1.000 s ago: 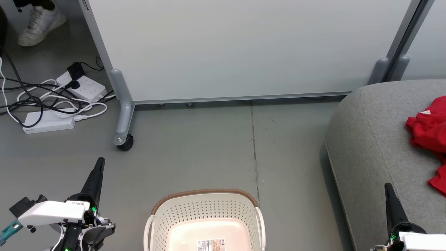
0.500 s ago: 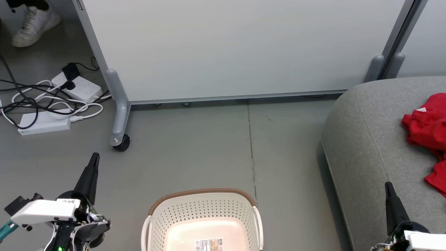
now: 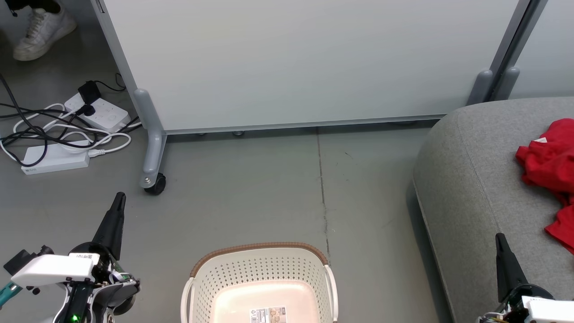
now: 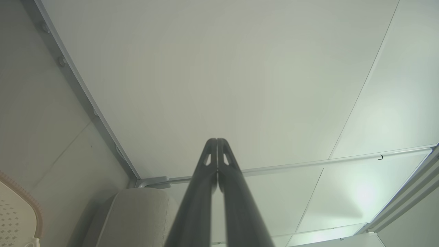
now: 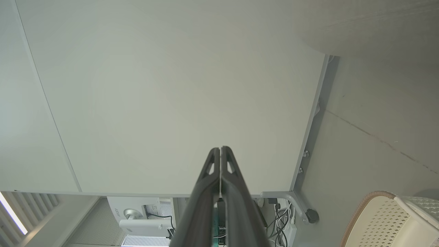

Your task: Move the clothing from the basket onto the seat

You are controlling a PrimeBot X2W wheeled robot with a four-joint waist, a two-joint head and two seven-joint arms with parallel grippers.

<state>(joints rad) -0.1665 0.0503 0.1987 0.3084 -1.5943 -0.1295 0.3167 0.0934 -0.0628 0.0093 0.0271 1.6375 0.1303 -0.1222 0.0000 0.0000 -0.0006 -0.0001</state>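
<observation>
The cream perforated basket (image 3: pixel 260 273) with its brown rim band stands on the floor at the bottom centre, and its inside holds just a label. Red clothing (image 3: pixel 549 168) lies crumpled on the grey seat (image 3: pixel 475 188) at the right edge. My left gripper (image 3: pixel 119 197) is shut, low on the left of the basket, fingers pointing up the view. My right gripper (image 3: pixel 498 237) is shut too, over the seat's near part. In the wrist views the left gripper (image 4: pixel 217 140) and right gripper (image 5: pixel 219 149) show pressed fingers holding nothing. The basket's rim (image 5: pixel 363 202) shows in the right wrist view.
A white partition panel (image 3: pixel 305 63) on a grey frame with a caster (image 3: pixel 154 184) stands behind the basket. Power strips and tangled cables (image 3: pixel 67 130) lie on the floor at the left. A person's white shoe (image 3: pixel 42 29) is at the top left.
The whole head picture has shifted slightly to the left, so the camera has turned a little. Both grippers stay shut. The clothing and basket lie as before.
</observation>
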